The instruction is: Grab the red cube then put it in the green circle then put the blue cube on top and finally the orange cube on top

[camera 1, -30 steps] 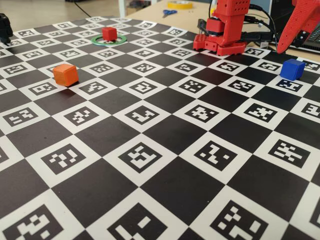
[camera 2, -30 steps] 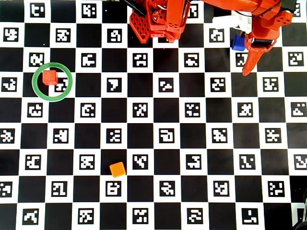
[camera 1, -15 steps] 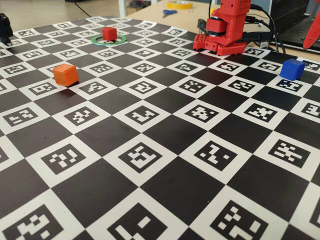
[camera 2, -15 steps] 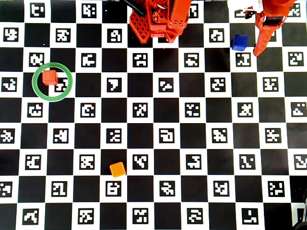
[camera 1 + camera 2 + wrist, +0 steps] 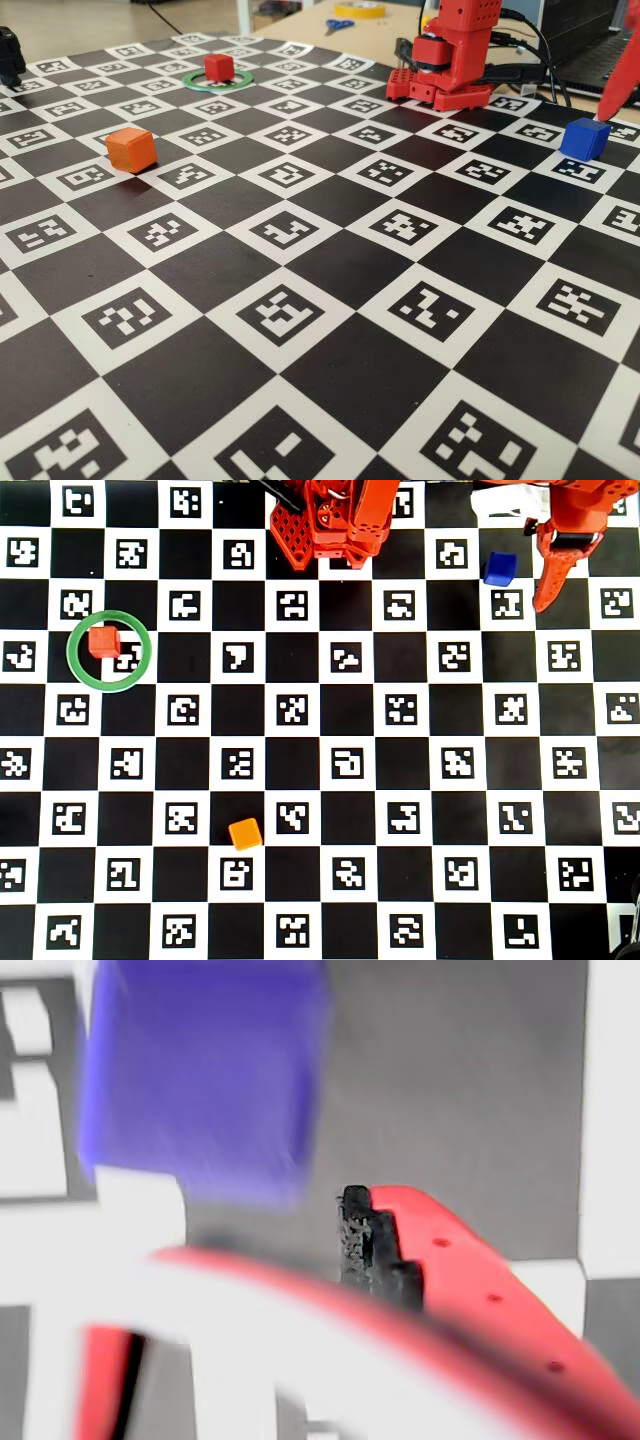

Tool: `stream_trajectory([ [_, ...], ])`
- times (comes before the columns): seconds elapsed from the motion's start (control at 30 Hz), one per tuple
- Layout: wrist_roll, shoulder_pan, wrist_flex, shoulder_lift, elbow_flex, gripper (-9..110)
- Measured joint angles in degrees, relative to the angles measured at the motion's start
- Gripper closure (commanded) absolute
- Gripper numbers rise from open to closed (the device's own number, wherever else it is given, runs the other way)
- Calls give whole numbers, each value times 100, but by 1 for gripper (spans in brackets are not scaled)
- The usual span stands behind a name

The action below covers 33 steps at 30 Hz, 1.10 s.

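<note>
1. The red cube (image 5: 103, 641) sits inside the green circle (image 5: 109, 652) at the left of the overhead view, resting toward the ring's upper left inner edge. In the fixed view the same red cube (image 5: 219, 68) stands in the ring (image 5: 216, 81) at the far side of the board.
2. The blue cube (image 5: 500, 568) rests on the checkerboard mat (image 5: 320, 780) near the top right of the overhead view, on its own and not stacked. In the fixed view it (image 5: 585, 138) stands at the right, partly on a white marker square.
3. The orange cube (image 5: 245, 834) lies well apart from the others, lower and left of centre in the overhead view, and at the left in the fixed view (image 5: 132, 149).
4. The gripper (image 5: 545, 598) points downward just to the right of the blue cube in the overhead view, with a narrow gap between the two. Only one red finger shows clearly there, so I cannot tell how wide the jaws stand. It has nothing in its grasp.
5. In the wrist view, which is blurred, the blue cube (image 5: 200, 1070) fills the upper left, and a red finger (image 5: 470, 1290) with a dark toothed edge curves below and to its right.
6. The red arm base (image 5: 330, 525) stands at the top centre of the mat.
</note>
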Motion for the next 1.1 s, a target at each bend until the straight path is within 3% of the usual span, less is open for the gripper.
stream_trajectory([
  [1.1, -44, -105, -2602, 1626, 2689, 50],
])
